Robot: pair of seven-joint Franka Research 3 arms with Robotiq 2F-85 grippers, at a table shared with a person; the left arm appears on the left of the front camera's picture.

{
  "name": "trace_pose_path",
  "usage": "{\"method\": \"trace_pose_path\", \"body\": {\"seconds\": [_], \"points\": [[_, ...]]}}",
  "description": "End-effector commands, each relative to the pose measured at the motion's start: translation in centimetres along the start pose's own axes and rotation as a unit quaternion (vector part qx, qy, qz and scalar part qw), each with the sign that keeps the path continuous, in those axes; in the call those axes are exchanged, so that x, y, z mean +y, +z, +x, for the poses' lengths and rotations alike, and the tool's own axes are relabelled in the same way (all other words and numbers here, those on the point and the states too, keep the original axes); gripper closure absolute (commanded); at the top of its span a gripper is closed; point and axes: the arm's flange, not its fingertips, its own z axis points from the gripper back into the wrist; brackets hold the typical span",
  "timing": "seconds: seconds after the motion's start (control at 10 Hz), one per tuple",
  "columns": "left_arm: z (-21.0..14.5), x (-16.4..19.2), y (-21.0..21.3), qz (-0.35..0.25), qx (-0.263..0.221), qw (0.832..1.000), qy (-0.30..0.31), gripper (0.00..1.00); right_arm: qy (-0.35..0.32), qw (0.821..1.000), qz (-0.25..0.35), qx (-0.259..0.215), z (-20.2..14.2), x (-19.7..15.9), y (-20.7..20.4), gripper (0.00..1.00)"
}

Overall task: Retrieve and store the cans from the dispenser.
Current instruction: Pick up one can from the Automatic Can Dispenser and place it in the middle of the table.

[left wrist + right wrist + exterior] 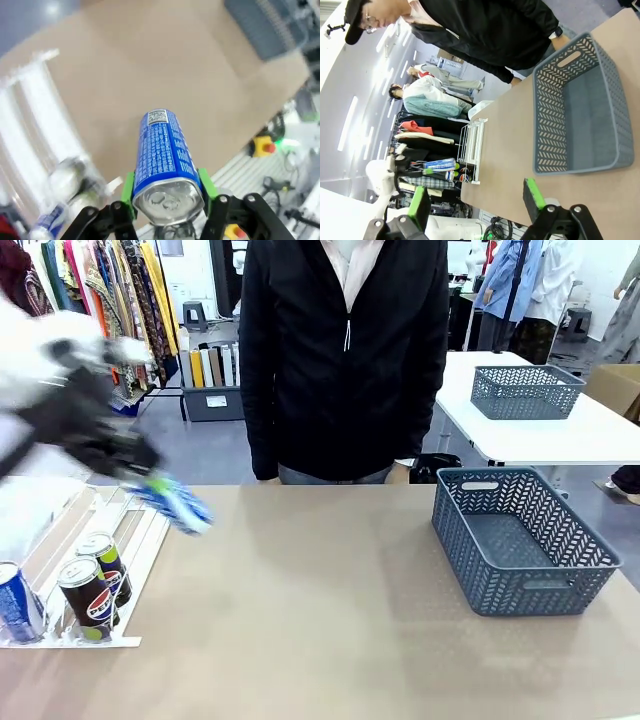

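My left gripper (160, 490) is shut on a blue can (178, 506) with white lettering and holds it tilted in the air, just above the upper right side of the dispenser (120, 525). In the left wrist view the blue can (162, 160) sits between the green pads (131, 192), silver top towards the camera. Three cans stand at the rack's low end: one blue (15, 602) and two black (88, 598). My right gripper (477, 200) is open and holds nothing, set back from the table edge. From there the held can (440, 164) shows beyond the dispenser (472, 147).
A dark grey mesh basket (520, 585) stands on the right side of the table, also in the right wrist view (547, 115). A person in a black jacket (345, 360) stands at the far edge. The tan tabletop (320, 610) lies bare between rack and basket.
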Motion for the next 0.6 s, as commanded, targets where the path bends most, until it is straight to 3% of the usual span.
{"method": "trace_pose_path", "body": {"seconds": [0.0,0.2,0.5], "points": [[8.6,-3.6,-7.2,0.043,0.072,0.995,-0.047,1.0,0.014,1.0,0.011,-0.007,0.2,0.1,-0.1,0.0],[11.2,-10.1,-16.0,0.066,0.127,0.985,-0.097,1.0,0.014,1.0,0.011,-0.007,0.2,0.1,-0.1,0.0],[11.2,-13.0,-22.9,0.094,0.182,0.97,-0.128,1.0,0.014,1.0,0.011,-0.007,0.2,0.1,-0.1,0.0]]}}
